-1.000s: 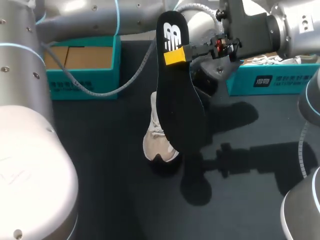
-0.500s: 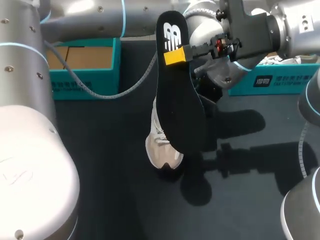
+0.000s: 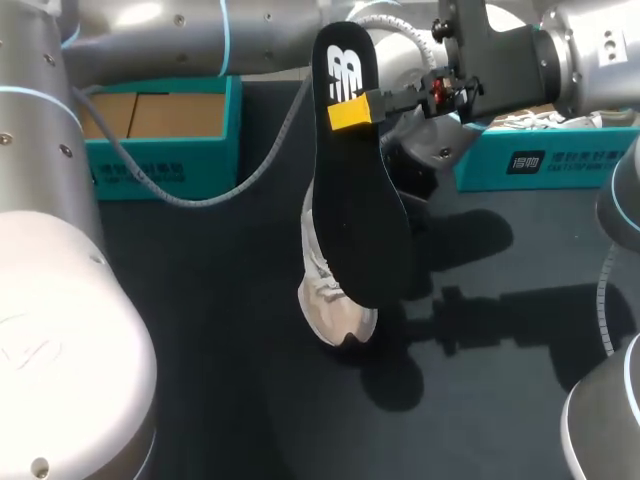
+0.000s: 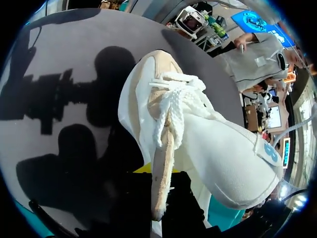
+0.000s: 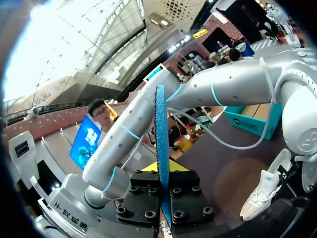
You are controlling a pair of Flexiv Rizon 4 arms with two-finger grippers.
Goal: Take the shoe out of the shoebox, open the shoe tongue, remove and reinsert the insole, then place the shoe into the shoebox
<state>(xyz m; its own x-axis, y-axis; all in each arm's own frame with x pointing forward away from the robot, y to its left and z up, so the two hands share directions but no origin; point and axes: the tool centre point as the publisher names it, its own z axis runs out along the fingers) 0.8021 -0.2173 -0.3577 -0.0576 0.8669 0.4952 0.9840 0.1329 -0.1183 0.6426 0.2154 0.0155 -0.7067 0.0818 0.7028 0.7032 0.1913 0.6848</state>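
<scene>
Two arms meet above the middle of the dark table (image 3: 200, 300). The right gripper (image 3: 352, 110) comes in from the right and sits high. Its yellow-tipped fingers are pinched narrow on the upper part of the black insole (image 3: 362, 220), just below the white logo. The insole hangs lengthwise, heel end up and broad toe end down, clear of the table. From the right wrist it shows edge-on as a thin blue strip standing upright between the two fingers, both pressed against it.

The left arm (image 3: 170, 40) reaches along the far side of the table past the middle, and its wrist lies behind the insole. The left gripper (image 4: 161, 191) grips the white and beige shoe (image 4: 198, 129) at its opening. The edge of the shoe's side runs down between the fingers (only a sliver of one yellow tip shows beside it), and the toe points away from the wrist towards the table. From above, the shoe is partly hidden by the insole, its toe peeking out under the insole's lower end. Whether the sole touches the table cannot be told.

One teal shoebox (image 3: 160, 150) stands open at the far left, brown inside. A second teal box (image 3: 545, 155) sits at the far right with something white in it.
</scene>
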